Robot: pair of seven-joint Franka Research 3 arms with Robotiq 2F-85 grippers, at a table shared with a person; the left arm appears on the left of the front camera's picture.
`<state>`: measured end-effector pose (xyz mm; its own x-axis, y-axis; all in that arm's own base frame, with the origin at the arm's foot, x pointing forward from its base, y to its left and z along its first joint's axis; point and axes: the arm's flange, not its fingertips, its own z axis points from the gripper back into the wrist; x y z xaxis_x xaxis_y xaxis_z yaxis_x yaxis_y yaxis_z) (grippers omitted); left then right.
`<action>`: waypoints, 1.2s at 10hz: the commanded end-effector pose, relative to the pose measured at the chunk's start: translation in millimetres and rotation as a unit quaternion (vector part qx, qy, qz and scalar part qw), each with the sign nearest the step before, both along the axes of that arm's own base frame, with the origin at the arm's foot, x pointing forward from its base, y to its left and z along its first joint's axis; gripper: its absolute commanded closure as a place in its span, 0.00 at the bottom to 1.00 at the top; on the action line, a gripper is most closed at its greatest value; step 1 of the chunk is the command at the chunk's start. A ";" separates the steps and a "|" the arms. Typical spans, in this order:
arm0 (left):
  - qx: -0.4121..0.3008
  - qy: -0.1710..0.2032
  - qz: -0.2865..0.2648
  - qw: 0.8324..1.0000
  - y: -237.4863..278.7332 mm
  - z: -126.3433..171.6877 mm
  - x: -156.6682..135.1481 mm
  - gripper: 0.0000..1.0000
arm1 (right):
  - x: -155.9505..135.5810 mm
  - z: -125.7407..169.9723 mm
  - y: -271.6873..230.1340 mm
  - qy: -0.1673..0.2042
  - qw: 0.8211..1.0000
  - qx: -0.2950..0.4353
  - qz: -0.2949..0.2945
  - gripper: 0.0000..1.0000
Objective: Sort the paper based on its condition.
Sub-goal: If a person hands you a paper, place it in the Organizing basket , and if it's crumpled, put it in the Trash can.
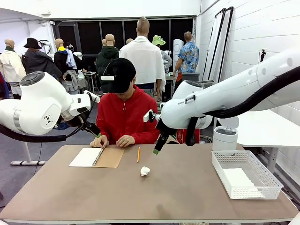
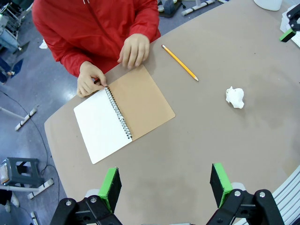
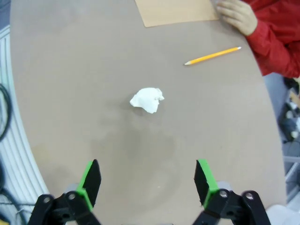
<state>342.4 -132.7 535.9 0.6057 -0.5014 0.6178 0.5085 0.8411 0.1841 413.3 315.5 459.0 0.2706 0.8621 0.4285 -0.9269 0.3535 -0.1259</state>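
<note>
I am looking across the brown rounded desk, and its near half is lying bare, giving open room between the front edge and the things. At the right edge, the white mesh plastic basket is sitting with a flat white sheet inside. The small crumpled ball of white paper is lying near the desk's middle, apart from everything else. My right end effector is hovering above it with its green pads spread wide, gripping nothing. My left end effector is hanging equally wide and empty over the spiral-bound notebook with its brown cover folded open. Beyond, a yellow pencil is lying beside the notebook, where the person's hand is resting on the binding. I am reading no writing anywhere.
</note>
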 end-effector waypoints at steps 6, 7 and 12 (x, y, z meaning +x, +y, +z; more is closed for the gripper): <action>-0.001 -0.002 -0.001 1.000 0.3 0.2 -0.1 0.00 | 47.1 -66.5 53.6 0.039 0.991 -0.076 0.107 0.00; -0.001 -0.002 -0.001 1.000 0.3 0.2 -0.1 0.00 | 53.6 -72.6 57.8 0.048 0.989 -0.085 0.116 0.00; -0.001 -0.002 -0.001 1.000 0.3 0.2 -0.1 0.00 | 79.2 -100.3 77.1 0.061 0.982 -0.111 0.138 0.00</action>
